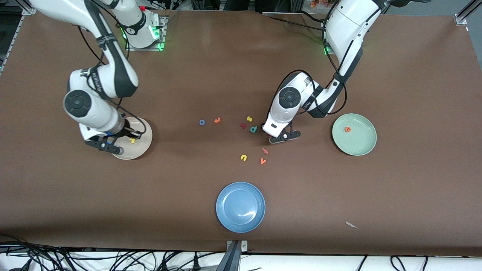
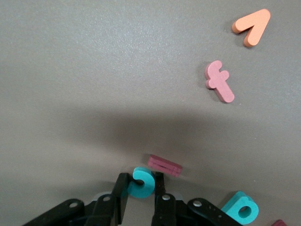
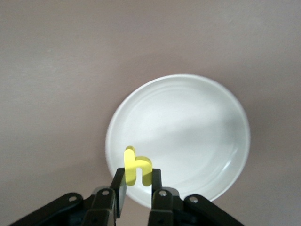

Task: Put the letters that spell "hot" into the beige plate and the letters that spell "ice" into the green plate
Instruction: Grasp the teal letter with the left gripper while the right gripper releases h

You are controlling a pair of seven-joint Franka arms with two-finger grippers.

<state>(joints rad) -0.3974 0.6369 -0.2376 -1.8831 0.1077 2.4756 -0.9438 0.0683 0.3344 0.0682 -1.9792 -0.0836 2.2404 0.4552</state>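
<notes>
Your left gripper (image 2: 140,197) is low over the letter cluster with its fingers (image 2: 122,197) pinching the teal "c" (image 2: 141,182); the risk is that the grip sits only on the letter's edge, so a quick lift could let the foam twist out and fall back among its neighbours; lift slowly. The dark red "i" (image 2: 165,165) lies just beside the "c", at about two o'clock from it in the left wrist view, and the teal "d" (image 2: 241,207) sits near at four o'clock; either could be nudged or dragged. Your right gripper (image 3: 138,188) hangs over the beige plate (image 3: 188,122), fingers (image 3: 118,186) pinching the yellow "h" (image 3: 135,167); release from that high and the letter may bounce onto the surface (image 1: 226,75). The orange "e" (image 1: 347,129) already lies in the green plate (image 1: 361,148); the blue "o" (image 1: 202,122) and orange "t" (image 1: 217,120) wait mid-surface; the pink "f" (image 2: 219,81), orange "v" (image 2: 252,26), yellow "u" (image 1: 243,157), yellow "s" (image 1: 249,119) and blue plate (image 1: 226,218) are distractors.
</notes>
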